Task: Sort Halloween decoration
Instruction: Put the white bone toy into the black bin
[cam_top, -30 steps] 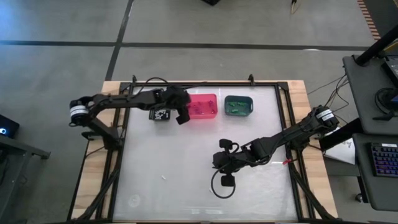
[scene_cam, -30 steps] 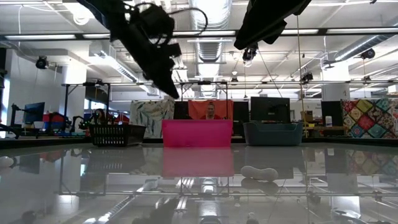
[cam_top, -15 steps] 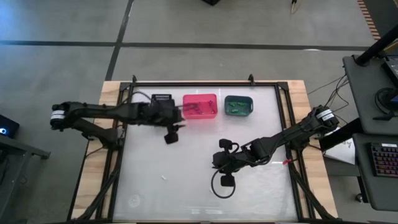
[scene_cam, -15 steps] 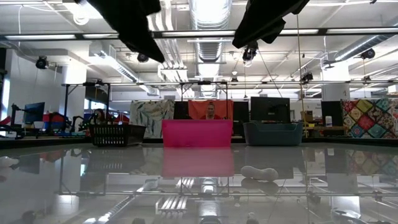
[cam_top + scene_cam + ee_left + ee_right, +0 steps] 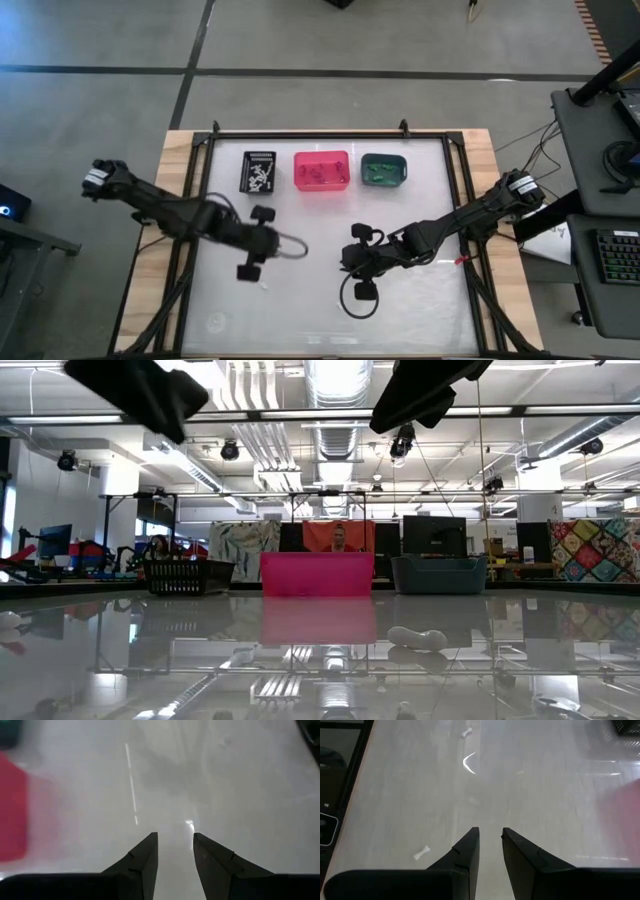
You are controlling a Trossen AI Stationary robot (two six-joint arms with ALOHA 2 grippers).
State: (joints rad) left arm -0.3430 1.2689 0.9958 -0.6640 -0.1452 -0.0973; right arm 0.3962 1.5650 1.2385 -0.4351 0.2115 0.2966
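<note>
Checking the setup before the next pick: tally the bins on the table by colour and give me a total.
Black bin: 1
Pink bin: 1
Teal bin: 1
Total: 3

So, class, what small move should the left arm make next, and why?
Probably lower the left gripper toward the white trinket lying loose on the table close by. Its jaws stand apart and empty, so it looks ready for a pick.
</note>
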